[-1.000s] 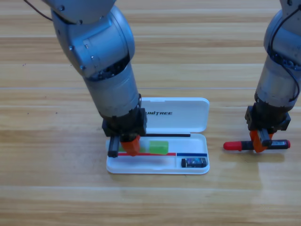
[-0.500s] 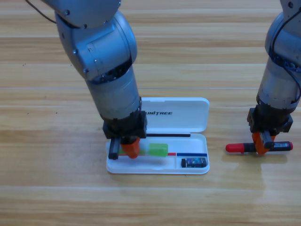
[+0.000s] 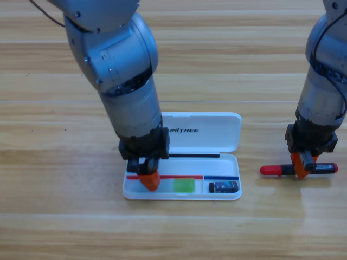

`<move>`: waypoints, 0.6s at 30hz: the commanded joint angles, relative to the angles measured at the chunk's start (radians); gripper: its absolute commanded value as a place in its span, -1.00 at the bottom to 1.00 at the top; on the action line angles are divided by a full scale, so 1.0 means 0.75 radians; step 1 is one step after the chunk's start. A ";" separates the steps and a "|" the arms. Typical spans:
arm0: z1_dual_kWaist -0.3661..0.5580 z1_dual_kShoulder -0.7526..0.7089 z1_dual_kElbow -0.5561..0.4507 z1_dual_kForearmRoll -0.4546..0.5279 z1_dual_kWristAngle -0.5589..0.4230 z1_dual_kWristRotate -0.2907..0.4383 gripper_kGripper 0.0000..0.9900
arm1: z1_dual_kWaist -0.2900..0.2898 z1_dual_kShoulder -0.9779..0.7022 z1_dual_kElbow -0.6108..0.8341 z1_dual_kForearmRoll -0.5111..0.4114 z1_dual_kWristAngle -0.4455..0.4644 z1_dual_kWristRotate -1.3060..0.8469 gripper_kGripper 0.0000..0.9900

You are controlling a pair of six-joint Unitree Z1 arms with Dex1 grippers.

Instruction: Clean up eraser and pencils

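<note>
- One word legible: "UNITREE" on the raised lid of the white case (image 3: 203, 132), which lies open mid-tabletop (image 3: 54, 216).
- L claw (image 3: 147, 179) points down into the case's long front compartment, at its left end; released.
- Green pencil (image 3: 184, 185) lies in that compartment, bright green end showing just right of L claw; pale part hidden under the claw.
- Eraser (image 3: 223, 187) sits in the small right compartment, apart from L claw.
- R claw (image 3: 301, 167) is clenched on the red pencil (image 3: 274, 170) near its middle; pencil lies crosswise, right of the case.
</note>
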 commanded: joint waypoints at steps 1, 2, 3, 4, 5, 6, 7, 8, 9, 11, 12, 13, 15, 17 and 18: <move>-0.031 0.047 0.023 -0.014 0.007 -0.023 0.53 | -0.016 -0.020 0.035 0.014 -0.035 -0.002 -1.00; -0.031 0.047 0.025 -0.014 0.009 -0.025 0.64 | -0.014 -0.020 0.037 0.014 -0.037 -0.002 -1.00; -0.031 0.045 0.025 -0.012 0.012 -0.025 0.73 | -0.014 -0.020 0.037 0.014 -0.039 -0.002 -1.00; -0.031 0.043 0.025 -0.014 0.012 -0.027 0.83 | -0.014 -0.020 0.037 0.014 -0.039 -0.002 -1.00; -0.031 0.041 0.028 -0.014 0.012 -0.027 0.90 | -0.014 -0.022 0.039 0.016 -0.041 -0.002 -1.00; -0.031 0.039 0.028 -0.012 0.016 -0.027 0.94 | -0.014 -0.027 0.041 0.016 -0.043 -0.002 -1.00; -0.031 0.034 0.030 -0.012 0.016 -0.027 0.98 | -0.014 -0.033 0.044 0.020 -0.047 -0.002 -1.00; -0.031 0.028 0.032 -0.012 0.018 -0.029 1.00 | -0.010 -0.043 0.044 0.035 -0.047 -0.002 -1.00; -0.031 0.020 0.036 -0.010 0.018 -0.029 1.00 | -0.003 -0.057 0.039 0.059 -0.049 -0.002 -1.00; -0.031 -0.006 0.046 -0.010 0.018 -0.029 1.00 | 0.017 -0.104 0.023 0.135 -0.049 -0.002 -1.00; -0.031 -0.027 0.054 -0.008 0.018 -0.027 1.00 | 0.029 -0.135 0.017 0.172 -0.043 0.002 -1.00; -0.031 -0.054 0.068 -0.006 0.018 -0.027 1.00 | 0.046 -0.172 0.013 0.209 -0.037 0.008 -1.00; -0.031 -0.129 0.109 -0.008 0.009 -0.027 1.00 | 0.082 -0.239 -0.008 0.286 -0.027 0.027 -1.00; -0.019 -0.215 0.146 -0.002 0.005 -0.037 1.00 | 0.125 -0.288 -0.046 0.362 -0.004 0.061 -1.00; 0.000 -0.264 0.169 -0.002 -0.001 -0.037 1.00 | 0.148 -0.301 -0.073 0.393 0.014 0.082 -1.00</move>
